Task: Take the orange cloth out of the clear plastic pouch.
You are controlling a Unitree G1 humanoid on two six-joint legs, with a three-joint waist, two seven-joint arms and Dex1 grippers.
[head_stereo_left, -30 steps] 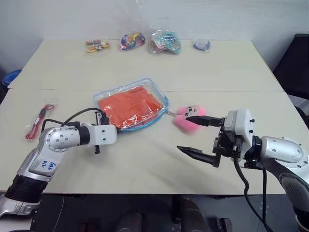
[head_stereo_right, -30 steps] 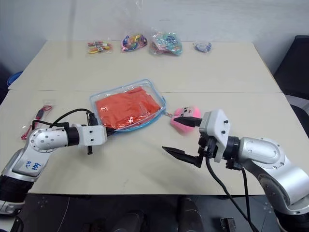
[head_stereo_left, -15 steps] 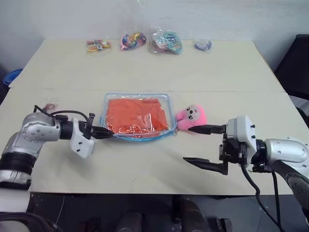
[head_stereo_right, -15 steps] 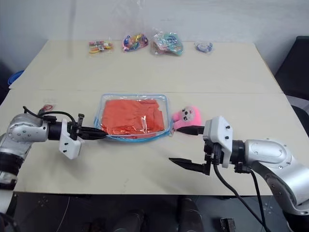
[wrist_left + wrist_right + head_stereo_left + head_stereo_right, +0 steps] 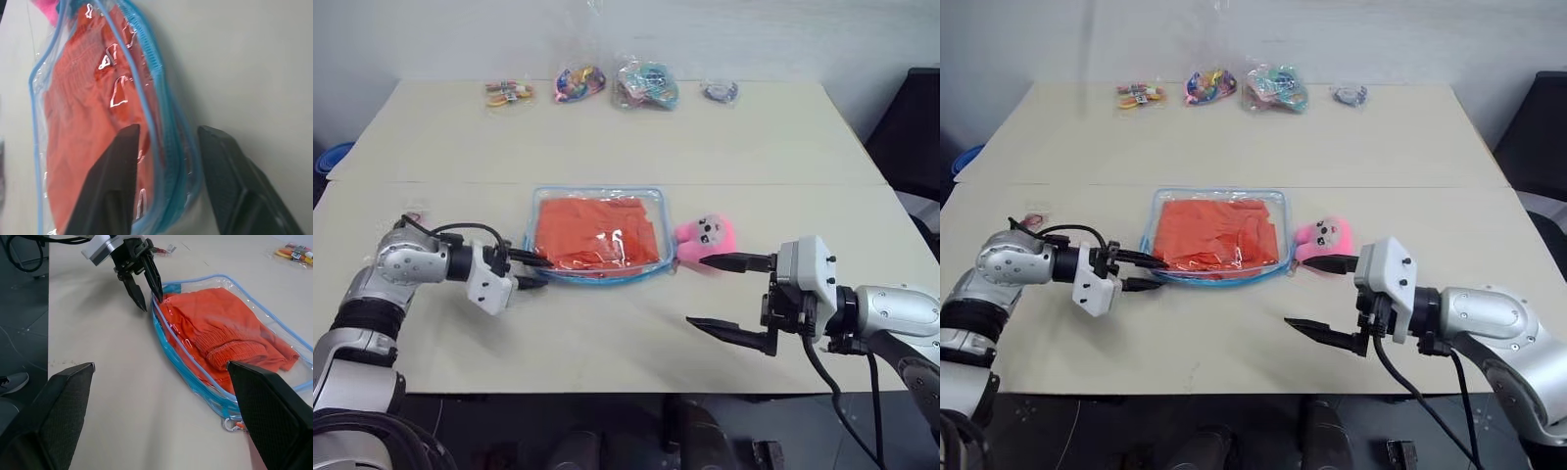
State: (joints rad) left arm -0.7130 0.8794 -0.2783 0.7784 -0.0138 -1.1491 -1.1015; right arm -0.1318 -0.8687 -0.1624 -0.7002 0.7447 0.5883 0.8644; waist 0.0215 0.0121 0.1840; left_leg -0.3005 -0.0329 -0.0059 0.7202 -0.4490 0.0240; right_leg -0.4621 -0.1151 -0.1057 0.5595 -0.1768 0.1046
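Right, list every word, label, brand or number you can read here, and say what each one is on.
None can be read. The clear plastic pouch and the orange cloth inside it show no lettering. The small bags at the table's far edge may carry print, but it is too small to make out.

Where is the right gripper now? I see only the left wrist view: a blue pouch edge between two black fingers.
Observer: The right gripper hovers over the table beside the pink plush charm, its fingers wide apart and holding nothing.
Operator: Is any part of the cloth out of the pouch?
Observer: No. The orange cloth lies wholly inside the clear plastic pouch, which lies flat on the table.
Operator: What else is on the table?
Observer: Small clear bags of colourful items lie in a row along the far edge, well away from both arms.
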